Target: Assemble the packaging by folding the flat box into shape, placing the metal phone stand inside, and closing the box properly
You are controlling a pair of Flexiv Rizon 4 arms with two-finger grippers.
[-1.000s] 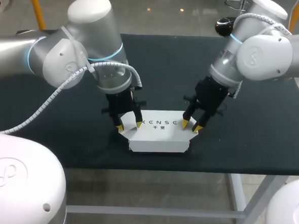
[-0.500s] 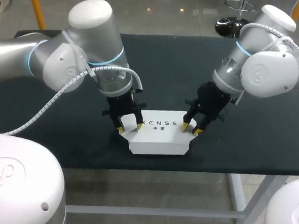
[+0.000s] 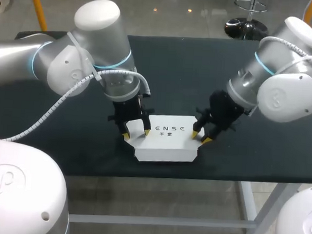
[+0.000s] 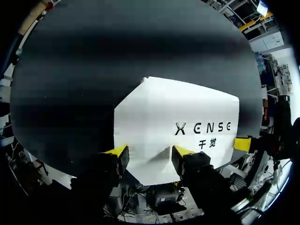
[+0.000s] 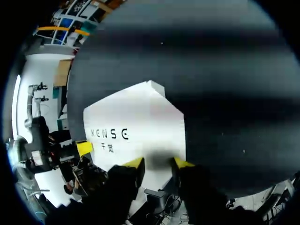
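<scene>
White box point(image 3: 167, 140) sits on the desk point(image 3: 259, 155), near the middle of its front edge. The left jaws are open over its left end, and the right jaws are open at its right end. Uneven pushing could skid it or crumple a flap, imo.

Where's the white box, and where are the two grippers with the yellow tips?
white box point(image 3: 167, 141): head view, middle of its top face.
left gripper point(image 3: 136, 133): head view, midway between its yellow tips.
right gripper point(image 3: 200, 137): head view, midway between its yellow tips.
</scene>
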